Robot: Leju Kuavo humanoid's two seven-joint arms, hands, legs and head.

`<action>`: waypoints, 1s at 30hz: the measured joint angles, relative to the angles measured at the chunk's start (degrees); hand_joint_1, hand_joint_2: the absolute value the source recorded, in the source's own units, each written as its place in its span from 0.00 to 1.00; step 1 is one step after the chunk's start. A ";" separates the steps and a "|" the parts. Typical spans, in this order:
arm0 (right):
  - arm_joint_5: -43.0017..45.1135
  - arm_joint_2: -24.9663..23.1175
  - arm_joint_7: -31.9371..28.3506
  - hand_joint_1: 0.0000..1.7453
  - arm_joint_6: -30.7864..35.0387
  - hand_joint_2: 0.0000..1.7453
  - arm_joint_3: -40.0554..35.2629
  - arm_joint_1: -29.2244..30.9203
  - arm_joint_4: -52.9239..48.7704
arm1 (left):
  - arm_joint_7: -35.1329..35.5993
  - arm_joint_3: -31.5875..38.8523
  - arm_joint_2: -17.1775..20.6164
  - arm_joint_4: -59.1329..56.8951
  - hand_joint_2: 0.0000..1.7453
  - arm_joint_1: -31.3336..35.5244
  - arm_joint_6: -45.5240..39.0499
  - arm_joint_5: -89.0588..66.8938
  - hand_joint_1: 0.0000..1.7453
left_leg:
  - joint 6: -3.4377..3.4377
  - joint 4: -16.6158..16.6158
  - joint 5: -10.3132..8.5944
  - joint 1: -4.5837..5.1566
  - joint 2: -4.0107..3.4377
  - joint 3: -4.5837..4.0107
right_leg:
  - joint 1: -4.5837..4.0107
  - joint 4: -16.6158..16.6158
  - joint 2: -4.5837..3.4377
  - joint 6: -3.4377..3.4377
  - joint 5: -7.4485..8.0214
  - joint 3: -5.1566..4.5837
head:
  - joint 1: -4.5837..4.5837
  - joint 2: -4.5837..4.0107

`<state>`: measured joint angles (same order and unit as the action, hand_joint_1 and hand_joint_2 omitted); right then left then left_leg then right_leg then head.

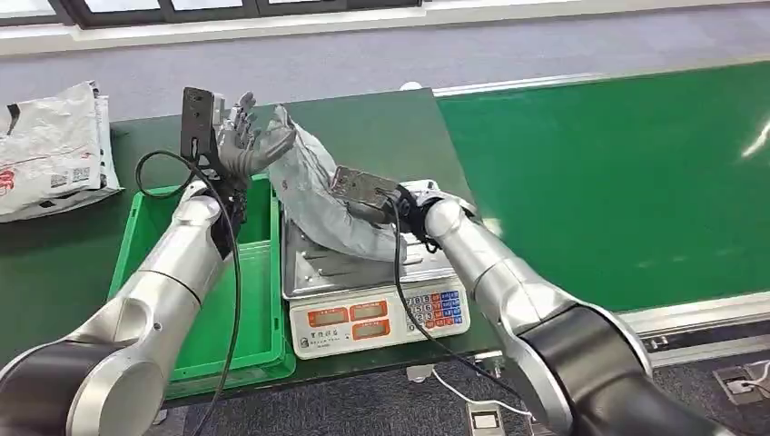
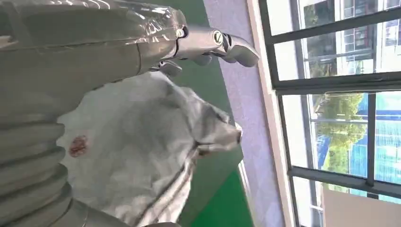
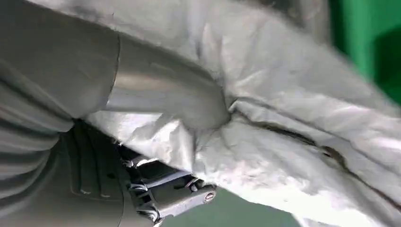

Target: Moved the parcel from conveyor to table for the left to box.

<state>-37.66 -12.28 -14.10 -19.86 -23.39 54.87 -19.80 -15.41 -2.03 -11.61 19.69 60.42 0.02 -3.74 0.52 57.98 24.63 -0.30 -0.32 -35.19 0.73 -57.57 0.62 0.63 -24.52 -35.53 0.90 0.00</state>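
Note:
A grey crumpled soft parcel leans tilted over the pan of a scale. My right hand grips its lower part: in the right wrist view the thumb presses into the parcel and dark fingers close underneath. My left hand is raised at the parcel's upper end, fingers spread and pointing up, palm against the wrap. In the left wrist view the parcel lies beside my left hand, whose fingers stretch out past it without closing.
A green crate sits left of the scale, under my left arm. The green conveyor belt runs on the right. A pile of white parcels lies at the far left. Black cables hang from both wrists.

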 measured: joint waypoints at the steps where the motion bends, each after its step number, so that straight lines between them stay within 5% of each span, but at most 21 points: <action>1: -0.04 0.28 0.41 0.00 0.50 1.00 -0.07 -0.24 0.13 | 0.00 0.00 0.09 0.00 1.00 -0.01 0.04 0.00 0.00 | 0.00 0.00 0.00 0.00 0.00 0.00 | 0.00 0.00 0.00 0.00 0.00 0.00 | 0.00 0.00; 30: 1.64 2.95 2.73 0.00 6.36 1.00 -0.28 -1.94 0.59 | 0.02 -0.02 0.87 -0.26 1.00 -0.50 0.15 -0.02 0.00 | 0.00 0.00 0.00 0.00 -0.02 0.00 | -0.01 0.00 -0.02 0.00 0.00 -0.01 | 0.00 0.00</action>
<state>-36.02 -9.33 -11.37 -13.51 -23.67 52.92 -19.21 -15.39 -2.05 -10.73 19.43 59.92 0.17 -3.76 0.52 57.97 24.63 -0.30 -0.34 -35.19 0.72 -57.57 0.59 0.63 -24.52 -35.54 0.90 0.00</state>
